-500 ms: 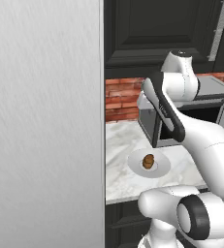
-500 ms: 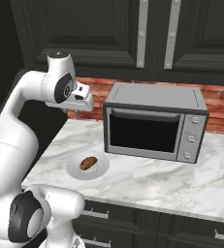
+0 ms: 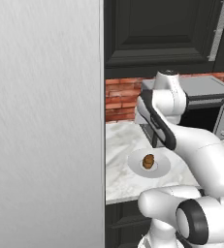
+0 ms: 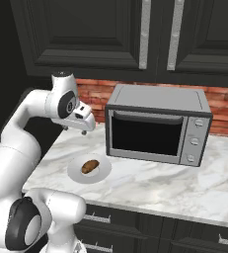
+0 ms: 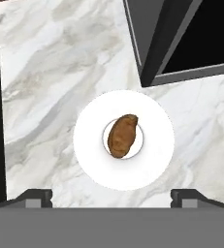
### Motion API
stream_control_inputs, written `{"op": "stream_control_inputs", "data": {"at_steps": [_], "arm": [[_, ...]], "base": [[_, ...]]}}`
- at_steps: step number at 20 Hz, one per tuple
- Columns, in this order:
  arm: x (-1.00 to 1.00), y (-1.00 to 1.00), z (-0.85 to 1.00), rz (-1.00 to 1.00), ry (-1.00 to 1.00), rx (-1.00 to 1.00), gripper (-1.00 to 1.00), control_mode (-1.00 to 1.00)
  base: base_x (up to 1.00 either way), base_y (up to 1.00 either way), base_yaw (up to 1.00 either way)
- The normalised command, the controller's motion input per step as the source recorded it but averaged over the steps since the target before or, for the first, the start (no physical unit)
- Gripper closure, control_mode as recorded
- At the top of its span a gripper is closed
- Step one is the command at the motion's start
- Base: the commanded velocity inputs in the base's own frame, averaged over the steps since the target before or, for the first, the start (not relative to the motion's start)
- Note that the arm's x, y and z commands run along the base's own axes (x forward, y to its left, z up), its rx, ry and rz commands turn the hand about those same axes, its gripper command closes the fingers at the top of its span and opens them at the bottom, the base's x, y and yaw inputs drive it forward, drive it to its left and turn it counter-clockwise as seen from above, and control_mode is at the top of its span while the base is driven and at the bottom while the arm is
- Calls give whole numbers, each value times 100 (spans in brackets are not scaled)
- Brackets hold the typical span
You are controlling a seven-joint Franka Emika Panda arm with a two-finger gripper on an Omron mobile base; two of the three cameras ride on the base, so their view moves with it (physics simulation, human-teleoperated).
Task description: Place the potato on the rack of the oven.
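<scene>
Potato [image 5: 122, 136]: small brown oval, lying in the middle of the round plate [image 5: 154, 160], untouched; also seen from the base cameras [image 3: 149, 161] [image 4: 90, 166].
Plate: pale, round, on the marble counter [image 5: 45, 82] near its front edge, just left of the toaster oven [image 4: 157, 129].
Gripper [image 5: 111, 196]: fingers set wide apart, holding nothing; one tip [image 5: 35, 195] stands at each side of the plate in the hand view. From the right base view the hand [image 4: 82, 118] hangs in the air above and slightly behind the plate.
Change: compared with half a second ago, the hand is lower; the potato's place looks the same.
Meaning for task: pick-up not yet begun; my judgement is that this is the descent before the grasp.
Potato relative to gripper: directly below, centred between the open fingers, clearly apart from them.
Surroundings: grey toaster oven with dark glass door; red brick backsplash [image 4: 224, 106]; dark upper cabinets [image 4: 95, 34]; a tall grey panel [image 3: 43, 121] on the left.
Oven and rack: not identified here.
</scene>
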Motion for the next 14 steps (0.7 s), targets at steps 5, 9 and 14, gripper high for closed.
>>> {"op": "stream_control_inputs", "data": {"at_steps": [5,9,14], "arm": [[0,-14,-96,-10,7,0,-100,-100],[1,-6,-78,-5,9,0,-100,-100],[22,-10,-54,-1,2,0,-100,-100]], "base": [[0,0,0],[0,0,0],[0,0,0]]}}
